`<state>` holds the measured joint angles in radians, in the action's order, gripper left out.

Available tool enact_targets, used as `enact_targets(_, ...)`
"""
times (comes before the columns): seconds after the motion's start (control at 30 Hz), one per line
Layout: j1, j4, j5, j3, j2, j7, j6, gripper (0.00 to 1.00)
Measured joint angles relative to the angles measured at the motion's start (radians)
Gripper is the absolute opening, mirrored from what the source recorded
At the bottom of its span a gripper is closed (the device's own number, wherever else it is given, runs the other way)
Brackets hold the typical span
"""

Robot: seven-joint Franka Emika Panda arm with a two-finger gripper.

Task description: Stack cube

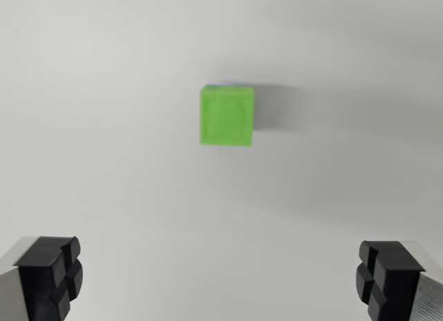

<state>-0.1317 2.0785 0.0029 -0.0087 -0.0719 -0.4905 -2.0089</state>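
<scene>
A bright green cube (227,116) lies on a plain white surface, a little above the middle of the wrist view, slightly blurred. A thin blue edge shows along its top side, as if another cube sits beneath it; I cannot tell for sure. My gripper (220,279) hangs well above it and stands open. One black fingertip (52,269) shows at the bottom left corner and the other at the bottom right (387,272). Nothing is between them.
The white surface (104,162) fills the whole view. A soft grey shadow (277,113) falls to the wrist view's right of the cube.
</scene>
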Motion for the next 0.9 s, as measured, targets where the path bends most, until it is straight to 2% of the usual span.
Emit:
enact_targets(0.23,0.000,-0.012,0.000,0.000,-0.004,0.000,0.016,1.00)
enact_targets(0.9,0.000,-0.012,0.000,0.000,-0.004,0.000,0.017,1.00)
